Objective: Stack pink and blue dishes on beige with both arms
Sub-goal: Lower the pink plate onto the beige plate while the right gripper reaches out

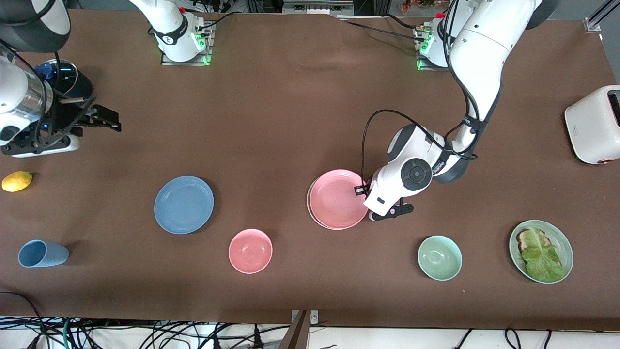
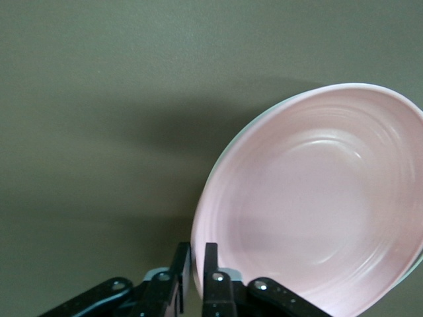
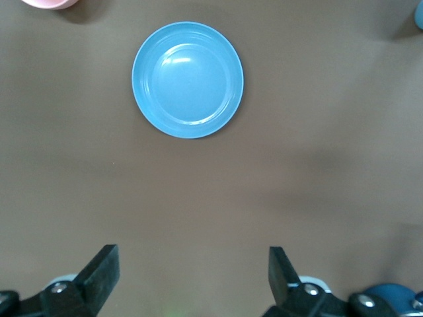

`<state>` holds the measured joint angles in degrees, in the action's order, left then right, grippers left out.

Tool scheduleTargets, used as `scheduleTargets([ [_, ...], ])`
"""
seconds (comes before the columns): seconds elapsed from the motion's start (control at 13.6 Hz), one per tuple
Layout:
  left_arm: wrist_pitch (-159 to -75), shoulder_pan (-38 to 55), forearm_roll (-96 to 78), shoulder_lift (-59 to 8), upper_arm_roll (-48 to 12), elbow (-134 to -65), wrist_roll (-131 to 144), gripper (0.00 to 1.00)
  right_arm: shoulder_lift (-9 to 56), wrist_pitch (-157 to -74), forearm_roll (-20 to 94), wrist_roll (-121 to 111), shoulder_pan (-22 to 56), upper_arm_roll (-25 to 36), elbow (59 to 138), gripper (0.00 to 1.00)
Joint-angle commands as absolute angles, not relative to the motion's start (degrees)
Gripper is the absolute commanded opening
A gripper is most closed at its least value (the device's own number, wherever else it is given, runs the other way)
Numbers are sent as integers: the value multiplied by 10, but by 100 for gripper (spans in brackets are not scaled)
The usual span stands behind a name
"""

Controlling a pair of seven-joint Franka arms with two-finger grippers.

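Note:
The pink plate [image 1: 337, 198] lies on the beige plate [image 1: 308, 202], of which only a thin pale edge shows. My left gripper [image 1: 362, 191] is low at the pink plate's rim on the side toward the left arm's end. In the left wrist view its fingers [image 2: 195, 247] stand close on either side of the pink plate's rim [image 2: 310, 211]. The blue plate [image 1: 184, 204] lies alone on the table toward the right arm's end. My right gripper [image 1: 114, 123] hangs open and empty over the table near that end, and the right wrist view shows the blue plate [image 3: 188, 79] well ahead of it [image 3: 192, 254].
A pink bowl [image 1: 250, 250] and a green bowl [image 1: 439, 257] sit nearer the camera than the plates. A pale green plate [image 1: 566, 242] holds toast and lettuce. A light blue cup [image 1: 42, 253], a lemon [image 1: 17, 181] and a white toaster [image 1: 593, 124] stand near the table's ends.

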<state>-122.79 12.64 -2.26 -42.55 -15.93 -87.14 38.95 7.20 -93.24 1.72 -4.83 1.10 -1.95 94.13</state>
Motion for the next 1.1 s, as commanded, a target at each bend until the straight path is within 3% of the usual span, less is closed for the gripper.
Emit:
scheduleTargets([
  [0.0, -1227, 133, -29, -434, -154, -852, 393, 100, 98, -992, 20, -56, 10, -21, 968, 100],
  [0.51, -1193, 103, 32, -411, -149, -854, 448, 100, 217, -1136, 12, -59, 8, -20, 973, 100],
  [0.81, -1137, 46, 31, -389, -150, -859, 347, 100, 242, -1257, 13, -85, 6, -19, 1038, 100],
  [1.03, -1101, 0, 30, -376, -152, -860, 273, 100, 264, -1301, 14, -88, 3, -18, 1056, 100],
])
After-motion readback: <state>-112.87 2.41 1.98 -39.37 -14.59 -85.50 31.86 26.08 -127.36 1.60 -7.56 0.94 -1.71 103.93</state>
